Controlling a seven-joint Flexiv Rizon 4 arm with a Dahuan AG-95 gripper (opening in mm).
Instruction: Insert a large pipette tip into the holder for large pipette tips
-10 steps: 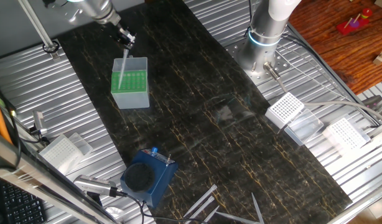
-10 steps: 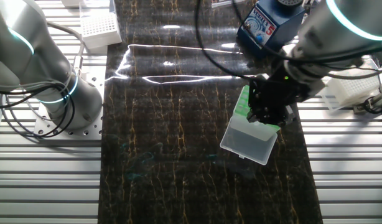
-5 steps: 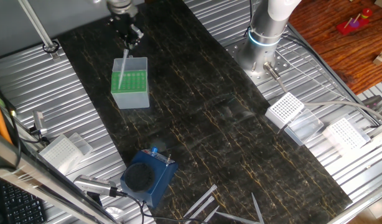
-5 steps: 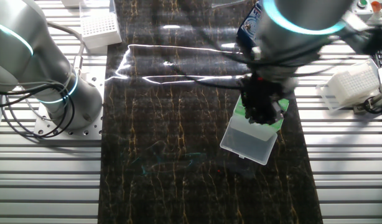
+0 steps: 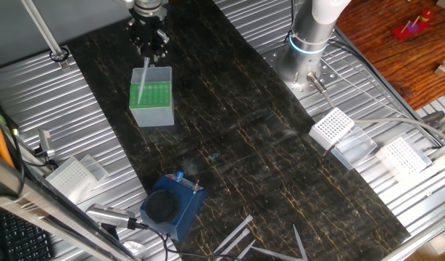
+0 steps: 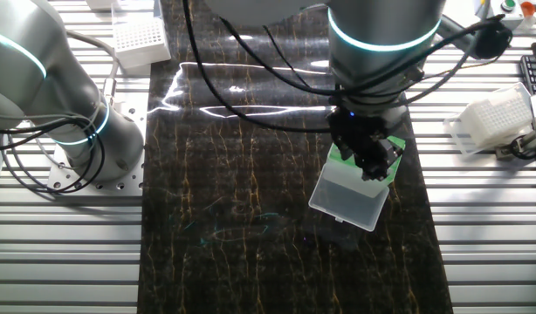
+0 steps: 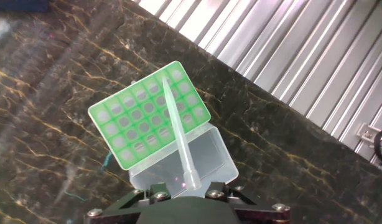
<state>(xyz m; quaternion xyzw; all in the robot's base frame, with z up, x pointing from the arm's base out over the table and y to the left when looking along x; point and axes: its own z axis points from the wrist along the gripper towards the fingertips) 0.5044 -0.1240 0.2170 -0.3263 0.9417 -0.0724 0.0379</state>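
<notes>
The large pipette tip [image 7: 177, 130] stands leaning in a hole of the holder's green grid [image 7: 125, 124], point down, its wide end up near my fingers. The holder [image 5: 156, 109] sits at the far left of the dark mat, its clear lid hinged open [image 6: 347, 199]. My gripper [image 5: 151, 52] hangs just above the tip's [image 5: 143, 83] upper end. In the hand view my gripper [image 7: 191, 190] is open: the jaws stand wide on either side of the tip's wide end and do not touch it. In the other fixed view my gripper [image 6: 373, 166] covers most of the green top.
A dark blue block with a round black top [image 5: 168, 204] stands near the mat's front. Loose pipette tips [image 5: 240, 235] lie at the front edge. White perforated racks [image 5: 333, 127] [image 5: 402, 156] [image 5: 69, 176] sit on the ribbed metal at both sides. A second arm's base [image 5: 306, 51] stands at the back right.
My wrist has swung from a slanted pose to upright over the holder, and the fingers have opened from shut. The tip stays leaning in the green grid.
</notes>
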